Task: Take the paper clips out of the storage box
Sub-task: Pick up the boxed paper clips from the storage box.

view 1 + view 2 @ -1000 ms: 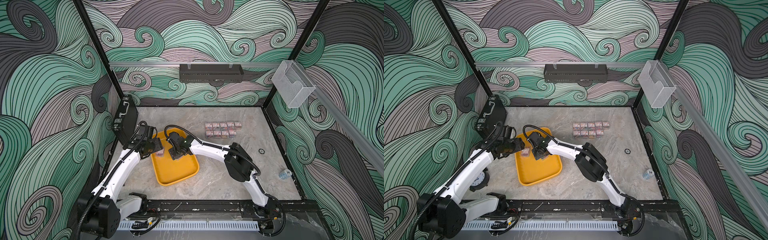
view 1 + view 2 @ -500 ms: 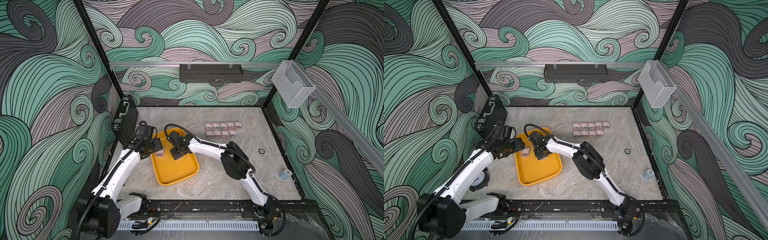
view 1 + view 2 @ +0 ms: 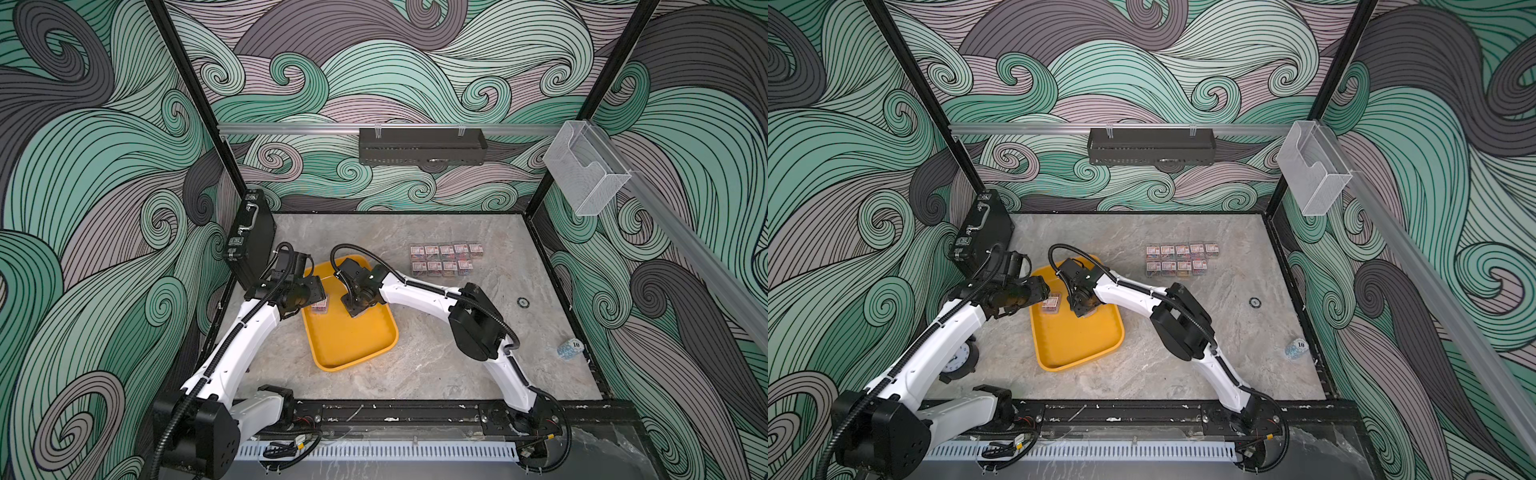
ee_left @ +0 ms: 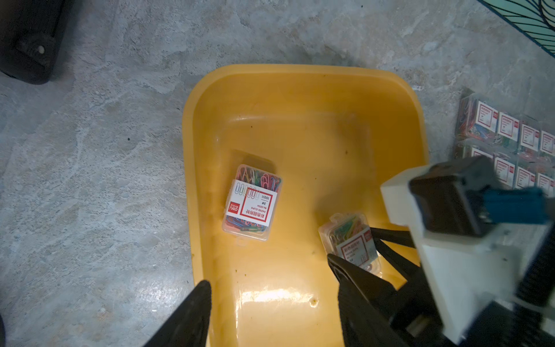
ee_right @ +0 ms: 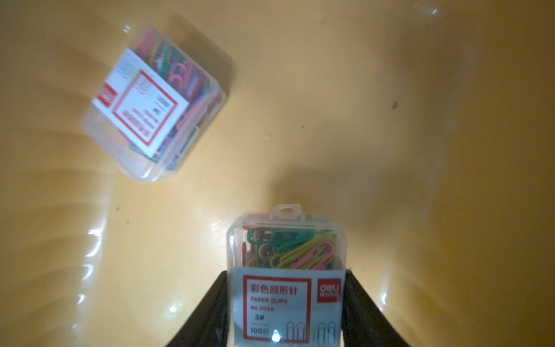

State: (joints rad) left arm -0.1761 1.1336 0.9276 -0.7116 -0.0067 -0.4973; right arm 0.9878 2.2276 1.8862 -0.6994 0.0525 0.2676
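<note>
In both top views a grey marbled surface (image 3: 436,374) sits between swirl-patterned walls (image 3: 104,166), with a black briefcase (image 3: 249,237) leaning at the left. Rowed paper clips (image 3: 446,259) lie beyond the yellow storage box (image 3: 353,345). Left wrist: left jaws gape wide near a loose clip box (image 4: 252,207) inside it. Right wrist: right jaws clamp a second clip box (image 5: 286,270).

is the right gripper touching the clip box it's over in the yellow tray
Touching. In the right wrist view both fingers of the right gripper sit flush against the sides of the paper clip box, no gap.
</note>
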